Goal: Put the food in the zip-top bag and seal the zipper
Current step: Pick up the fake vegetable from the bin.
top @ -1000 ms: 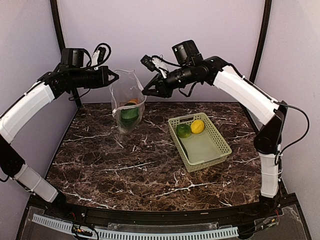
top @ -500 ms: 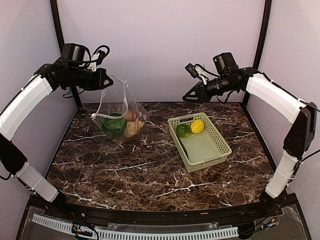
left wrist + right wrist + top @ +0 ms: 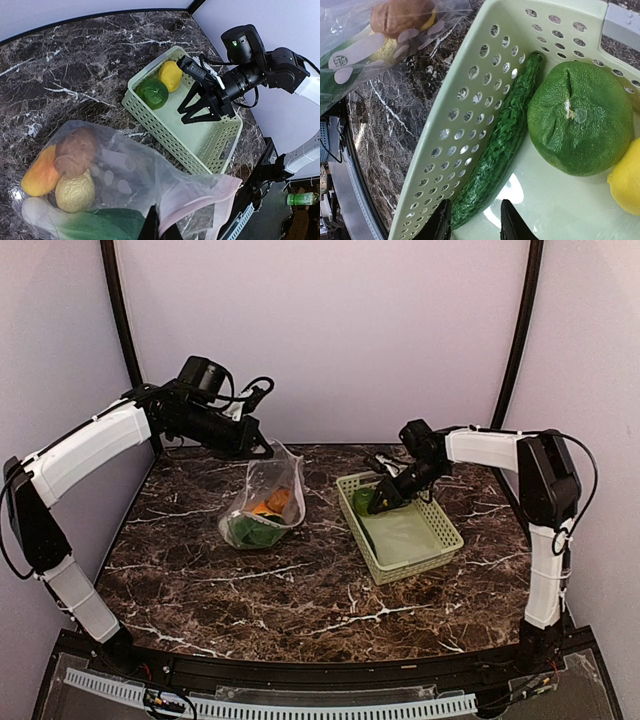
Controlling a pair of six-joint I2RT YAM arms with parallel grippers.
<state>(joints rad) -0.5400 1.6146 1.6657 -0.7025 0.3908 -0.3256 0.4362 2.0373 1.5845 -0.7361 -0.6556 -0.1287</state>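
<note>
Down from the back wall, the right gripper (image 3: 474, 220) hangs in the basket (image 3: 470, 110), jaws part-open over a long green vegetable's (image 3: 495, 150) end to take it, while the left gripper (image 3: 266, 450) pinches the zip-top bag's (image 3: 150, 175) rim, food (image 3: 75, 190) slung below.

1. Under my right gripper (image 3: 378, 502) I see a light green perforated plastic basket (image 3: 415, 545). The fingertips hang inside its far-left corner, just beside the holed side wall. It stands well apart from my left gripper (image 3: 262, 450), off to that gripper's right.
2. Below both grippers is a dark brown marble-patterned tabletop (image 3: 300, 585) with white veins; the basket stands on it.
3. Behind both grippers I have pale lilac wall panels (image 3: 330, 330), with a black upright (image 3: 117, 310) at the left corner and another (image 3: 526, 310) at the right.
4. A white slotted strip (image 3: 300, 707) runs along the near edge, well in front of both grippers.
</note>
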